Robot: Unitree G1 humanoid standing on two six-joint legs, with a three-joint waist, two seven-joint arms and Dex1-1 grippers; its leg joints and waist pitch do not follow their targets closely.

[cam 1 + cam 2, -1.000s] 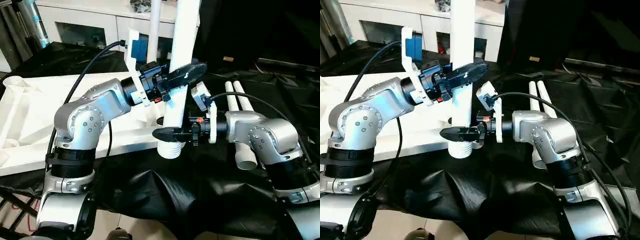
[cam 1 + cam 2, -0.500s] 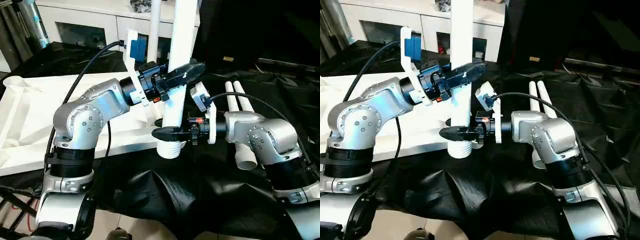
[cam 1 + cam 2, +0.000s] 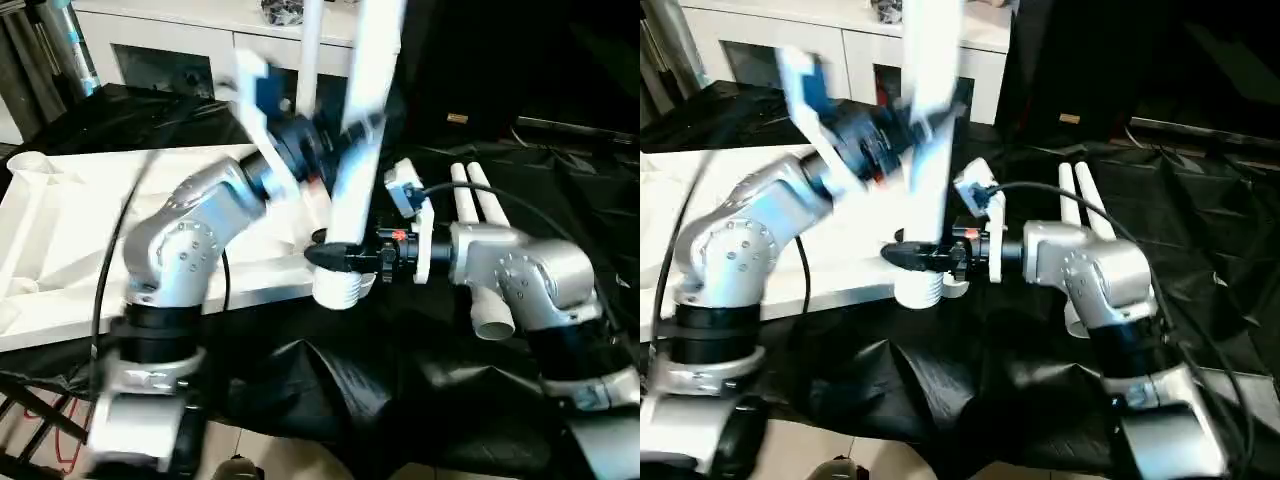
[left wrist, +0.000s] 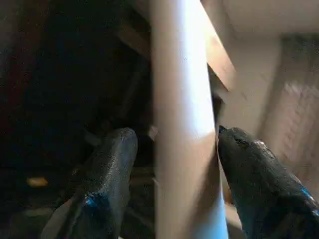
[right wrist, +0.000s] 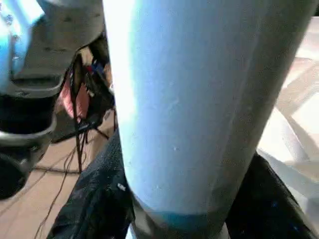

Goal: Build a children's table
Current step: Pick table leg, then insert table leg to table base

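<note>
1. Leg [image 3: 352,150] of the children's table stands nearly upright, leaning slightly, between both pincers, its ribbed threaded end [image 3: 338,288] hanging at the near edge of the white tabletop [image 3: 90,230], which lies underside up on the black-draped table [image 3: 420,400].
2. Right pincer [image 3: 335,257] is clamped on the leg low down, just above the threaded end; the right wrist view shows the tube pressed between its dark fingers.
3. Left pincer [image 4: 172,144] is opening around the same leg higher up, one finger [image 4: 107,164] on each side of the tube. The left arm is blurred in both head views, so I judge it to be in motion.
4. Two spare legs [image 3: 475,215] lie side by side on the black cloth beyond the right forearm, well apart from the work. A third leg [image 3: 310,50] appears to stand upright behind, probably already fitted; its foot is hidden.
5. Step in hand, by judgement: bringing the threaded end over a corner socket of the tabletop.
6. Recommendation: keep the lower grip firm as the pivot, let the upper pincer correct the lean until the tube is plumb, then lower squarely into the socket before turning. Cross-threading is the chief risk if the leg enters tilted.
</note>
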